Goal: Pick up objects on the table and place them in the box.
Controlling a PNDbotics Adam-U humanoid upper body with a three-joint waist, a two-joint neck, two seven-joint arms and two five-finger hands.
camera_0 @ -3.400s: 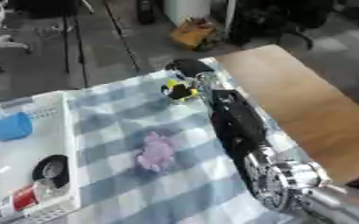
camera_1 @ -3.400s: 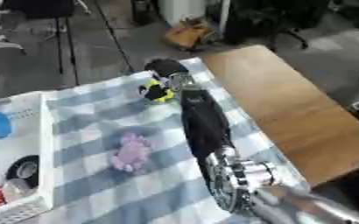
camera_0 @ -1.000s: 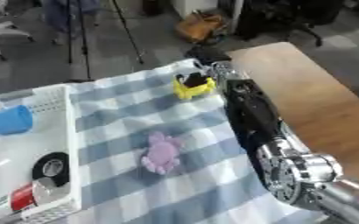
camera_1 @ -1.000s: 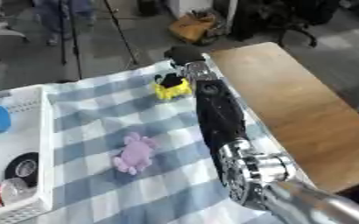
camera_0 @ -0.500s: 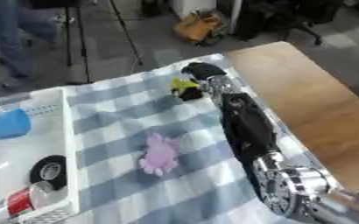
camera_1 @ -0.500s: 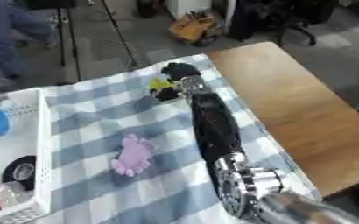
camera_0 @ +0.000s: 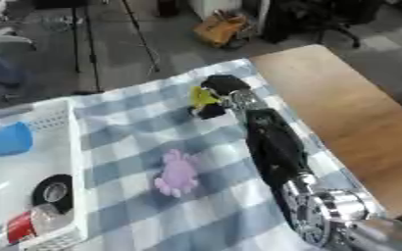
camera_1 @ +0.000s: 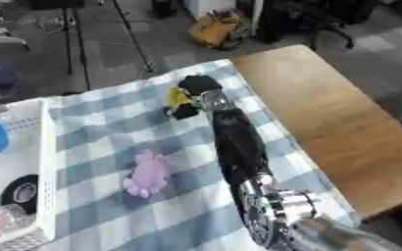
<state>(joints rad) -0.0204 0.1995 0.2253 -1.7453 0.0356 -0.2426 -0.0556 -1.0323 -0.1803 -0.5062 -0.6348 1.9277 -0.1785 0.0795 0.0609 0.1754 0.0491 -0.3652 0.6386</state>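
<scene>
My right arm stretches across the checked cloth to its far edge, where my right hand has its dark fingers open over a small yellow and black object. The object lies under the hand on the cloth; how much of it the fingers enclose is hidden. A pink soft toy lies flat on the cloth, nearer to me and left of my forearm. The white box stands at the left edge and holds a blue item, a black tape roll and a red and clear item. My left hand shows in neither view.
The blue and white checked cloth covers the left part of a wooden table. Beyond the table's far edge are floor, tripod legs, a cardboard box and office chairs.
My right hand stays at the yellow and black object at the cloth's far edge; over the frames its fingers stay open over it. The camera has shifted slightly. The pink toy has not moved.
</scene>
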